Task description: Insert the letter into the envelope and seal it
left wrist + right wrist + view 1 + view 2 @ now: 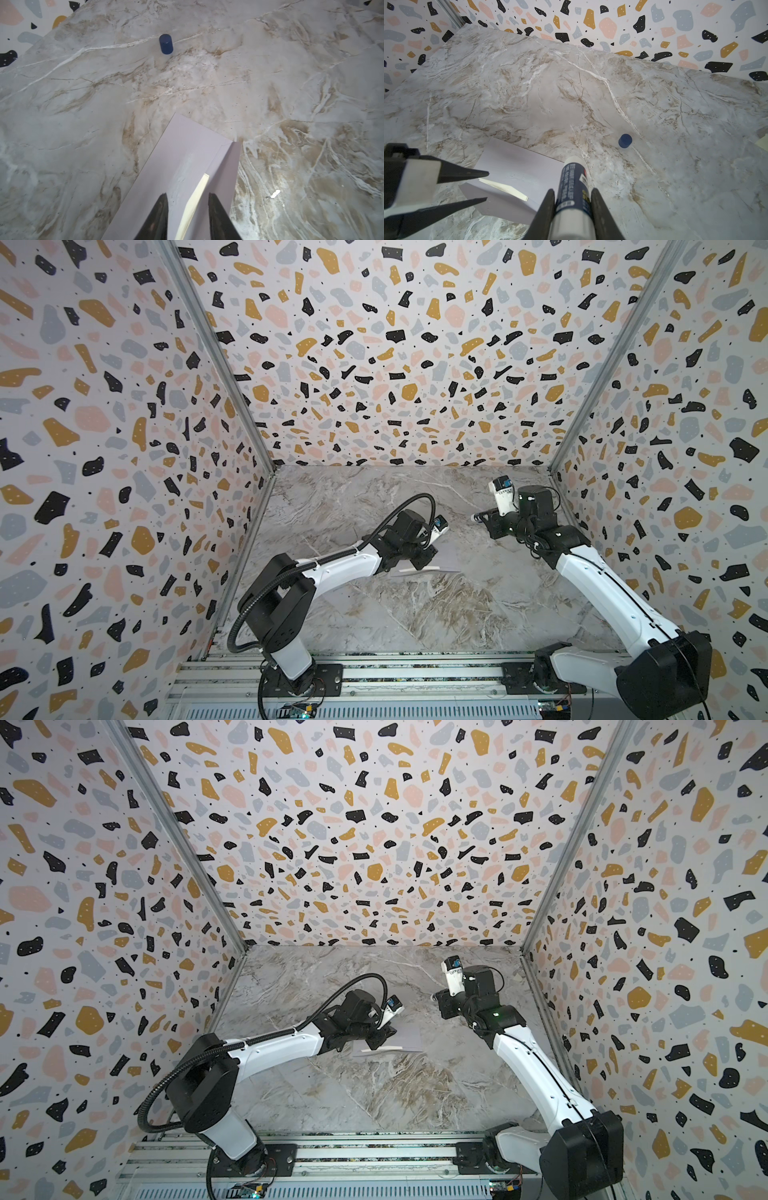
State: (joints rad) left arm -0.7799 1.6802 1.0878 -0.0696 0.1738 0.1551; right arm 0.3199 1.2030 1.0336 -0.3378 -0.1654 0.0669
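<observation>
Left gripper [187, 194], jaws apart, hangs over the envelope [446, 559], just below centre in both top views. The letter [200, 187] is tucked inside, cream edge peeking out. Farther right, the right gripper [572, 190] clamps a glue stick [572, 176]. A blue cap [625, 140] sits beyond.

Left gripper [187, 194] parted; right gripper [572, 190] clamped
</observation>
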